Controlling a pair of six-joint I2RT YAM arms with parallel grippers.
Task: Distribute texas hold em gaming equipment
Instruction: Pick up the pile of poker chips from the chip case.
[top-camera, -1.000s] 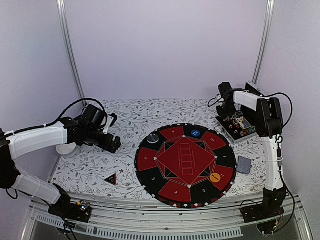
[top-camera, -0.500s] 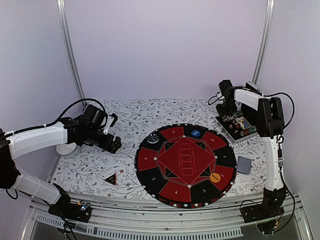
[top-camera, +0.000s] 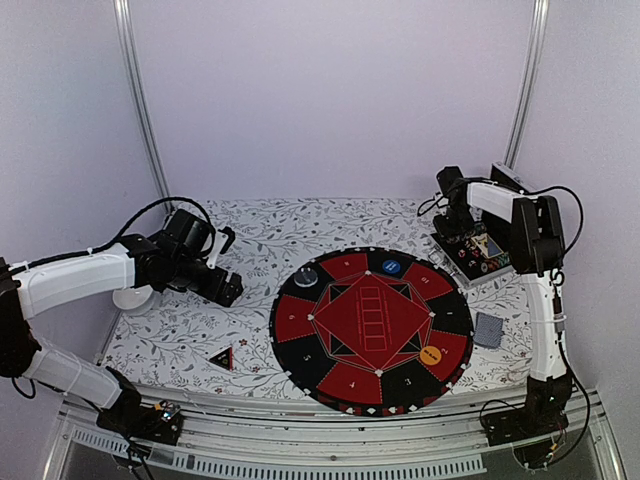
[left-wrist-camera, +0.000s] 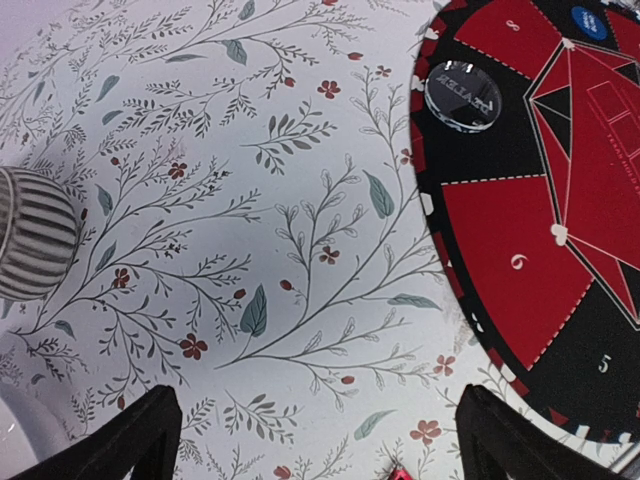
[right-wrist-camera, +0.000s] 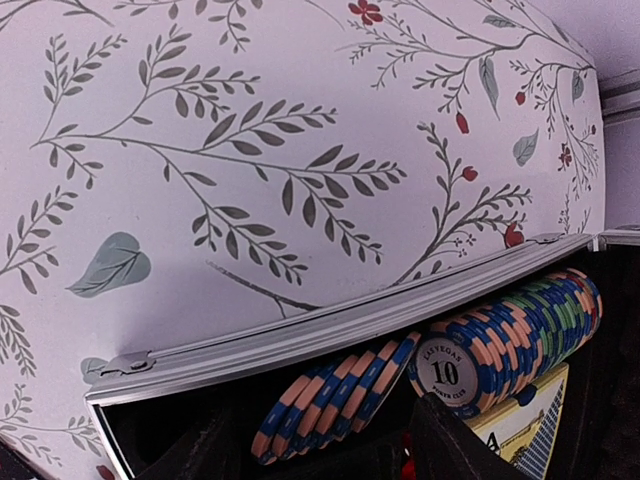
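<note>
Hovering over the open case, your right gripper has its jaws partly apart, with nothing clamped between them that I can see. Straight ahead of the gap leans a short row of blue-and-orange striped poker chips. Beyond the right-hand finger lies a longer row of the same chips, its front chip marked ten. Both rows sit in the black, aluminium-rimmed chip case, whose rim runs just past the jaws.

To lift cleanly, I judge you should centre the gap on the short row, come straight down clear of the rim, and close gently on a few chips. Leaning chips look likely to fan out if pinched off-centre.

Farther out, toward the arm's base, a small stack of grey-blue-backed cards lies beside the large round red-and-black mat. That mat carries a blue disc, an orange disc and a dark dealer disc.

Your left gripper hangs wide open and empty over the floral cloth, with the dark disc ahead-right of its jaws. The black-red triangle lies nearer the bases.
</note>
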